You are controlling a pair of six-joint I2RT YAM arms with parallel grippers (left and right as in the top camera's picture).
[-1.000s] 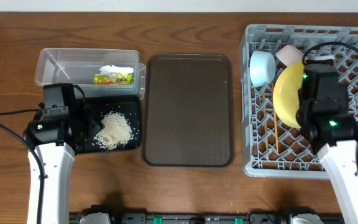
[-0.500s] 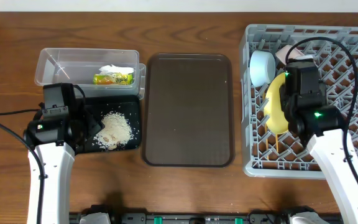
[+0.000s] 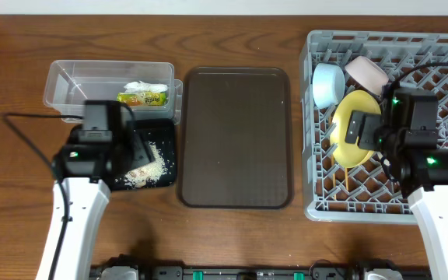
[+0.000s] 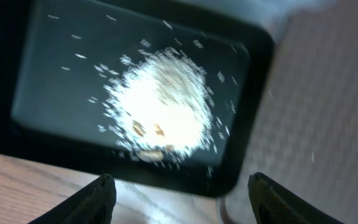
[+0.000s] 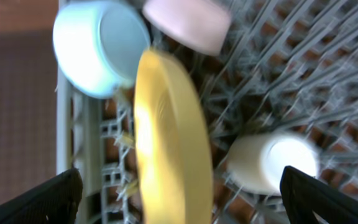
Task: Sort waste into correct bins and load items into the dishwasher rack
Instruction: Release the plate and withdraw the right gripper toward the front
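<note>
- Left tool [image 4: 182, 200] is hovering over the black tray [image 4: 42, 74]. Its fingers [image 4: 98, 198] are standing wide apart, gripping nothing.
- Rice heap [image 4: 163, 115] is lying mid-tray, with loose grains scattering around it. The left wrist view is showing heavy blur.
- Clear tub [image 3: 76, 78] is sitting on the desk [image 3: 232, 31] just behind the black tray. The wrapper [image 3: 142, 96] is lying inside the tub, toward its right end.
- Brown serving tray [image 3: 236, 140] is lying between the two bins and the dishwasher rack [image 3: 341, 204], which is taking up the right end of the desk.
- Right tool [image 5: 188, 202] is hanging over the rack with its fingers [image 5: 48, 198] spread wide.
- Yellow plate [image 5: 169, 124] is standing on edge among the pegs, between those fingers. In the right wrist view neither finger is touching it.
- Light blue bowl [image 5: 98, 46] is leaning on its side by the rack's left wall, at the plate's far rim.
- Pale bowl [image 5: 188, 22] is sitting just beside the blue one, further right.
- Small cup [image 5: 272, 163] is resting among the pegs to the right of the plate. I cannot tell how it is tilting.
- Wooden chopsticks [image 3: 346, 175] are showing on the rack floor at the plate's near edge, partly hidden under it.
</note>
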